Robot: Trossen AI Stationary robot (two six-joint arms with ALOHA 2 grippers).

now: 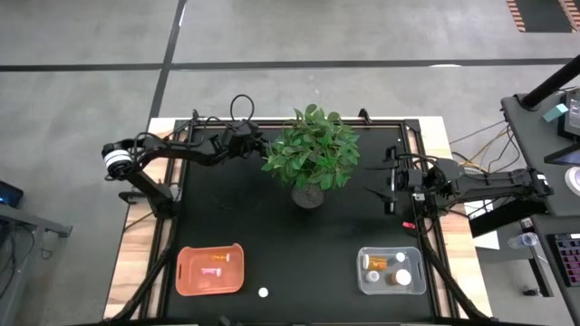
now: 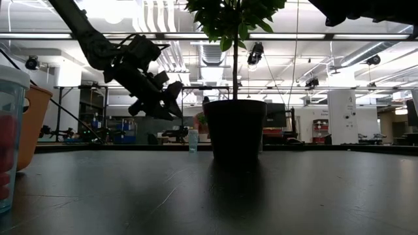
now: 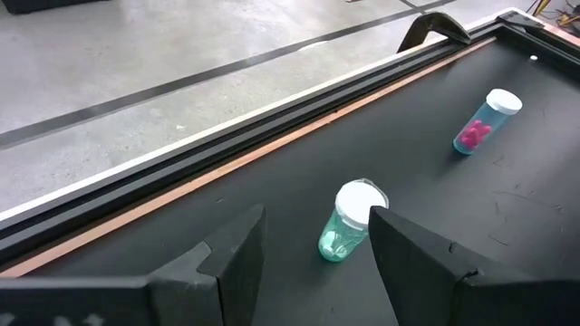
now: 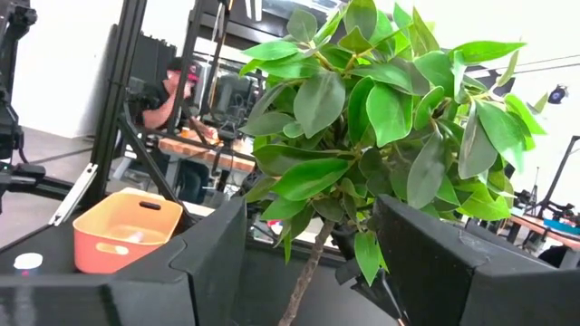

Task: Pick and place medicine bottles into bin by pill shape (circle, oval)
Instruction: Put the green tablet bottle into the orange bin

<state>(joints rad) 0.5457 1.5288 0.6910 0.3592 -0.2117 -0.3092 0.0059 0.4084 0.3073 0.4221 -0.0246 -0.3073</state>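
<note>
Right now the left gripper (image 1: 255,145) is hovering at the far edge of the table, just beside the potted plant (image 1: 313,156), with its fingers spread wide and nothing between them. In the left wrist view those fingers (image 3: 237,256) are framing a teal bottle with a white cap (image 3: 348,224), which is standing upright on the black table (image 3: 507,235) close to the far rail; a second bottle with pink pills (image 3: 483,123) is lying a little farther along the same edge. Judging from this, the step in hand is the approach to the teal bottle, and the next move is calling for a descent until the fingers are straddling its body, then a close and a carry to the matching bin. Which bin that is cannot be told, as the pill shape is not readable here. The orange bin (image 1: 184,281) is sitting at the near left with two bottles inside, the clear bin (image 1: 362,285) at the near right is holding several, and a loose white-capped bottle (image 1: 263,292) is standing between them. The right gripper (image 1: 381,183) is waiting on the plant's other side, open and empty.
</note>
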